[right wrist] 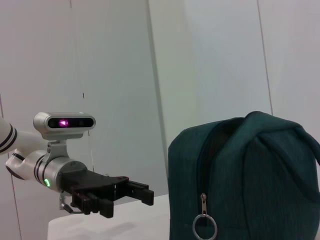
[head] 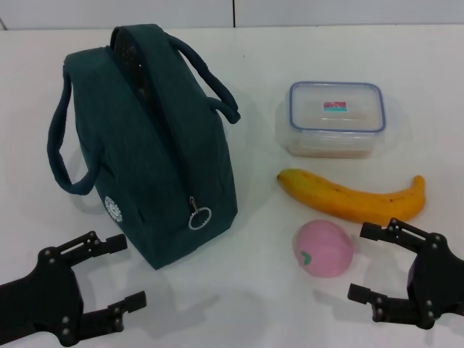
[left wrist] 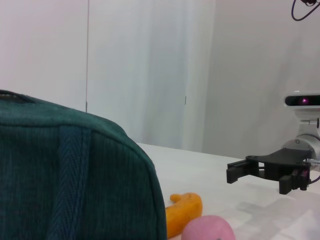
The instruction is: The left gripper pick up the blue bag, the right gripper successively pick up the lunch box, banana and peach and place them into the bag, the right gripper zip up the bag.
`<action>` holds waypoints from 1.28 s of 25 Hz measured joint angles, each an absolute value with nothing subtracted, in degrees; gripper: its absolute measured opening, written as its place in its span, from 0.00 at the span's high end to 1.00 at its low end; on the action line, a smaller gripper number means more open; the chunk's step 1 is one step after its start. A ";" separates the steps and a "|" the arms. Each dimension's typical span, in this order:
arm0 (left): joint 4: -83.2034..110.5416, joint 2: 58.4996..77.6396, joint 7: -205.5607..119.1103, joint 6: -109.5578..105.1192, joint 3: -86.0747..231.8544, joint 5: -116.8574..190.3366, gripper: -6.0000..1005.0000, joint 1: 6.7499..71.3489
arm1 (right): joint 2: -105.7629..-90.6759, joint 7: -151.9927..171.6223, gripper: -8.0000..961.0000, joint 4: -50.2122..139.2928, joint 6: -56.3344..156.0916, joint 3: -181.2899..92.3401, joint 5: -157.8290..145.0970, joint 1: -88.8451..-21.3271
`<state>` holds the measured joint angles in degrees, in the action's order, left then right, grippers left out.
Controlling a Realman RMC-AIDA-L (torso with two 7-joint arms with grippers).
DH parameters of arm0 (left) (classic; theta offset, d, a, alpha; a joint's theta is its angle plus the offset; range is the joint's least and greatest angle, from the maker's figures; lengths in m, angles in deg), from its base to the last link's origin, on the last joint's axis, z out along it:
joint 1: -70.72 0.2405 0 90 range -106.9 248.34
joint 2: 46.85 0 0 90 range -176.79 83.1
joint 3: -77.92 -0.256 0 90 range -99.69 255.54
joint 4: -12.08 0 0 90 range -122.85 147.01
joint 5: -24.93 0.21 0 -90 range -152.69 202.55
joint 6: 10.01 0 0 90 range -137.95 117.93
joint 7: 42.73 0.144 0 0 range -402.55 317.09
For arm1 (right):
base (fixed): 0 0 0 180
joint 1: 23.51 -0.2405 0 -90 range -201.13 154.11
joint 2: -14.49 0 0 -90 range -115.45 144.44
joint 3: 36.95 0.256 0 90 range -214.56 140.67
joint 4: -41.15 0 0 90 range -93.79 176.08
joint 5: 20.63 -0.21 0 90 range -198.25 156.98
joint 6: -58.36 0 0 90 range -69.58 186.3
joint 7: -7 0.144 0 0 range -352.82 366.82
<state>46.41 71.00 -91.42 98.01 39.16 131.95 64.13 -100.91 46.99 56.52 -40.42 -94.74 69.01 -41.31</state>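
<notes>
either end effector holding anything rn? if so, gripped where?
Nothing held. The left end effector is open near the blue bag, not touching it; the right end effector is open beside the peach.

The left gripper waits low, its two fingers spread apart with nothing between them. The right gripper is the same, fingers wide apart.
</notes>
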 joint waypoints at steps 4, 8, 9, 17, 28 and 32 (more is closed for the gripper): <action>46.37 71.01 -91.49 98.01 39.20 131.90 0.19 64.12 | -100.91 46.99 0.09 56.52 -40.42 -94.77 69.01 -41.33; 46.21 70.96 -92.05 98.01 39.36 131.79 0.19 64.13 | -100.91 46.99 0.09 56.52 -40.42 -94.78 69.01 -41.35; 46.20 70.95 -92.39 98.00 39.49 131.70 0.19 64.13 | -100.91 46.99 0.09 56.52 -40.42 -94.77 69.01 -41.35; 47.36 68.84 -121.16 98.62 47.47 127.04 0.19 61.90 | -100.97 47.00 0.09 56.52 -40.42 -94.65 69.01 -41.35; 55.96 63.59 -158.41 95.21 51.57 128.92 0.19 54.04 | -101.10 47.08 0.09 56.24 -40.43 -94.81 69.01 -41.37; 60.23 61.84 -171.86 94.20 50.84 133.65 0.19 49.50 | -101.09 47.08 0.09 56.17 -40.38 -94.62 69.01 -41.40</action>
<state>60.23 61.84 -171.86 94.20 50.84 133.65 49.50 -101.09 47.08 56.17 -40.38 -94.62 69.01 -41.40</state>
